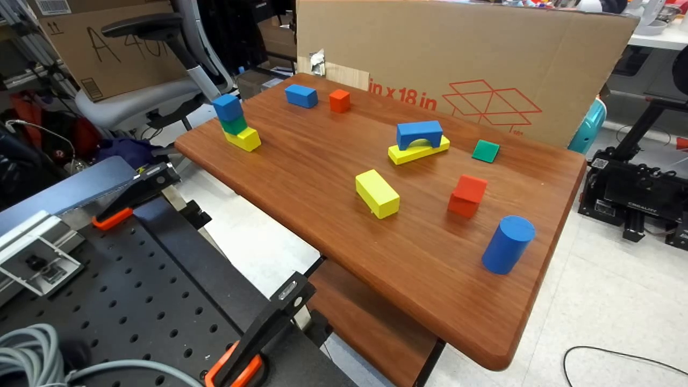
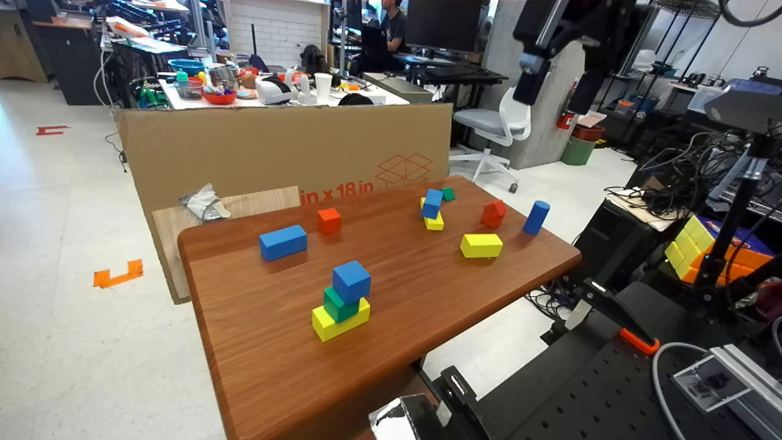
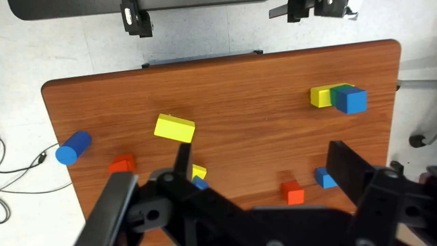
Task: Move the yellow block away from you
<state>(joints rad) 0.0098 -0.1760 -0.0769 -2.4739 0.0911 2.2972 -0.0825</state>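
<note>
Your hand (image 3: 261, 148) hangs high, jaws wide apart with nothing between them, and there's the yellow block (image 1: 377, 193) by itself on the counter (image 1: 279, 166), a little short of the blue arch (image 1: 420, 130) perched on a yellow bar (image 1: 416, 154). Careful now: come down off-center and a jaw could strike the yellow block; push too far toward the cardboard (image 1: 473, 54), and you may topple that arch.

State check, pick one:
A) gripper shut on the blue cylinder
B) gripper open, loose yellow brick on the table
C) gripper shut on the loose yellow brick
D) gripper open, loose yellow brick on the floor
B: in an exterior view the gripper hangs open with nothing in its grasp, and the yellow brick lies by itself on the table.
</note>
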